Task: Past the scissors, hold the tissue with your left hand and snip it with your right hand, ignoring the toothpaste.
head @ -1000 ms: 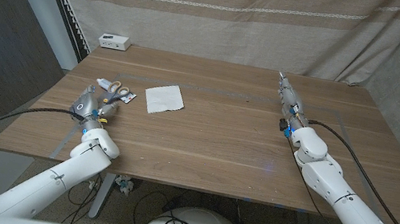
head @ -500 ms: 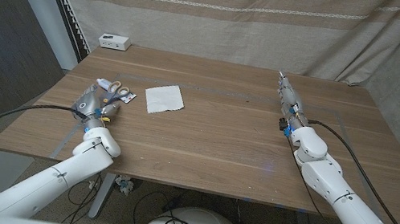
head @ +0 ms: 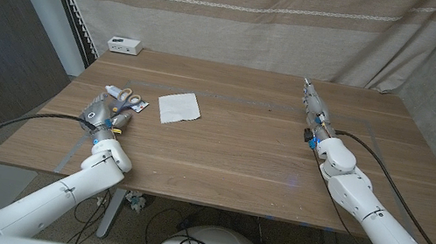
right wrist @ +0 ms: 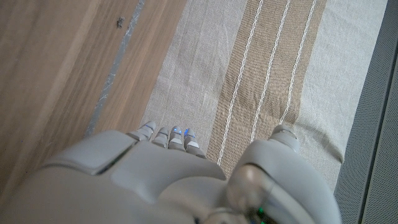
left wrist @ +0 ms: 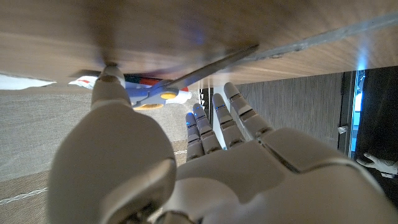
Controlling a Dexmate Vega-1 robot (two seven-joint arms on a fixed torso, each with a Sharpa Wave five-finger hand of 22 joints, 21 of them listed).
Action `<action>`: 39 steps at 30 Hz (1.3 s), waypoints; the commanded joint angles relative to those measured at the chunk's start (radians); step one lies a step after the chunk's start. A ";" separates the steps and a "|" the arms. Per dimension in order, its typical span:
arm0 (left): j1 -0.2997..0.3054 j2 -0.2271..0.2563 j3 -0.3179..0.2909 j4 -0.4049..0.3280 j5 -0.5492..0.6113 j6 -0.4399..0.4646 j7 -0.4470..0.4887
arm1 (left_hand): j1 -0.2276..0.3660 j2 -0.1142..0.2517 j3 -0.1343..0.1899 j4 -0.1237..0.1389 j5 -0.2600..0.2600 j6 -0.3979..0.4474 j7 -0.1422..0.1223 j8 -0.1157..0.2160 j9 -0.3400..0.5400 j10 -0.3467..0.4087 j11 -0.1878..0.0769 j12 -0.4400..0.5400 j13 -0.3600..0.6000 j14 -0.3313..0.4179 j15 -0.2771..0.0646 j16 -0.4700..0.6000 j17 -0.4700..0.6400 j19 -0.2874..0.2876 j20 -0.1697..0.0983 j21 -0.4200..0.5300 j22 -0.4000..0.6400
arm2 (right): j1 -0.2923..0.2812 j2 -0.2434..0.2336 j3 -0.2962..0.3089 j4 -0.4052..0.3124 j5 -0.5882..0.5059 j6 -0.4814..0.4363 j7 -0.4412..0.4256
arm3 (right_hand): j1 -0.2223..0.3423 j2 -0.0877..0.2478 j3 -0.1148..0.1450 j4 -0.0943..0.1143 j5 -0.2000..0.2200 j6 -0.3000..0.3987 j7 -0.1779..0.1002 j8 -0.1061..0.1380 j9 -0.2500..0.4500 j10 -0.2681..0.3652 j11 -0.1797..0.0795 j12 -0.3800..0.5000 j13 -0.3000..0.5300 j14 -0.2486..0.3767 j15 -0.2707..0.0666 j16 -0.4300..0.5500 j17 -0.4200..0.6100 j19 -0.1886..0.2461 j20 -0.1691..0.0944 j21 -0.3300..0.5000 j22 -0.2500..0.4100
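Near left: the left hand sits at the wooden table's left edge, fingers extended and apart, gripping nothing, with the blades of one pair of blue-and-yellow-handled scissors between its thumb and fingers. One white toothpaste tube with red-and-blue print lies against the scissors; its lettering is too small to read. Right of these lies one flat white tissue. Right side: the right hand stands on edge, fingers straight, holding nothing. Far left: one small white box.
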 commanded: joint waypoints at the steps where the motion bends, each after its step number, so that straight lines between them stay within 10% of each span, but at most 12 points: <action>1: -0.021 0.000 0.019 0.021 0.004 0.016 -0.019 | -0.010 0.002 -0.008 0.001 0.007 0.000 0.001 0.002 0.005 0.002 -0.001 -0.001 0.003 0.002 -0.085 0.007 0.004 0.009 -0.076 0.007 0.001 | 0.009 0.007 -0.004 0.010 0.001 0.000 0.003 | 0.002 0.004 -0.007 -0.001 0.009 -0.003 -0.003 -0.001 0.004 -0.004 -0.004 0.000 0.005 -0.041 -0.008 0.002 0.002 -0.008 0.003 -0.002 0.001; 24: -0.015 -0.005 0.011 0.003 -0.014 0.061 -0.023 | 0.035 0.033 -0.010 -0.008 0.006 0.030 0.001 0.009 0.006 0.034 -0.014 0.015 0.012 0.038 -0.103 0.023 0.012 0.054 -0.097 0.023 -0.019 | 0.011 0.009 0.002 0.023 0.012 0.016 0.015 | 0.009 0.004 -0.010 -0.005 0.010 -0.006 -0.005 -0.001 0.004 -0.004 -0.004 0.000 0.005 -0.041 -0.009 0.002 0.002 -0.008 0.001 -0.001 0.001; 39: -0.009 -0.017 -0.003 0.002 -0.024 0.073 -0.001 | 0.075 0.040 -0.019 -0.009 -0.022 0.099 0.062 0.024 0.005 0.113 0.032 0.045 0.015 0.158 -0.114 0.043 -0.015 0.169 -0.070 0.062 -0.056 | 0.013 0.015 0.002 0.029 0.024 0.017 0.023 | 0.011 0.004 -0.012 -0.006 0.011 -0.005 -0.004 0.000 0.004 -0.005 -0.003 0.000 0.005 -0.041 -0.009 0.002 0.002 -0.007 0.001 -0.001 0.001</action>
